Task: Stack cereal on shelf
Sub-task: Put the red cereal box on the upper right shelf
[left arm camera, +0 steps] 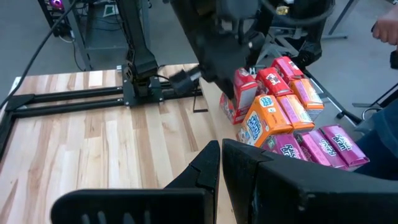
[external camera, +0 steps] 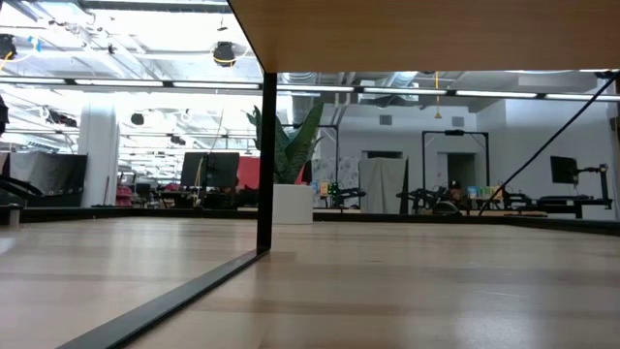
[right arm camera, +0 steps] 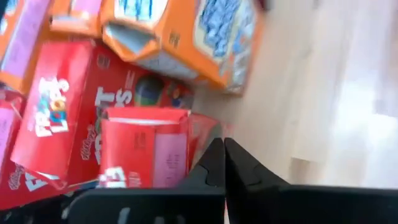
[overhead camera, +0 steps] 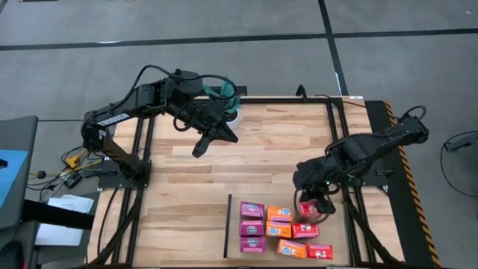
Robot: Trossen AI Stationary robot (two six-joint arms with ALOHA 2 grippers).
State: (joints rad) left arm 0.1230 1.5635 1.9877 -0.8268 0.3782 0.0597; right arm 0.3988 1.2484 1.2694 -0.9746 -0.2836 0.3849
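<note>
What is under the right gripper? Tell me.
A red cereal box stands beneath the right gripper, beside an orange box. The arm covers part of it; contact cannot be seen.

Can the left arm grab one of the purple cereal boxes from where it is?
Probably yes. The left gripper hovers over bare tabletop, and nothing lies between it and the purple boxes. The right gripper works at the red box, on the far side of the group.

Left gripper (overhead camera: 200, 149) hovers raised at the rear, fingers together; right gripper (overhead camera: 312, 211) reaches low, fingers together.
</note>
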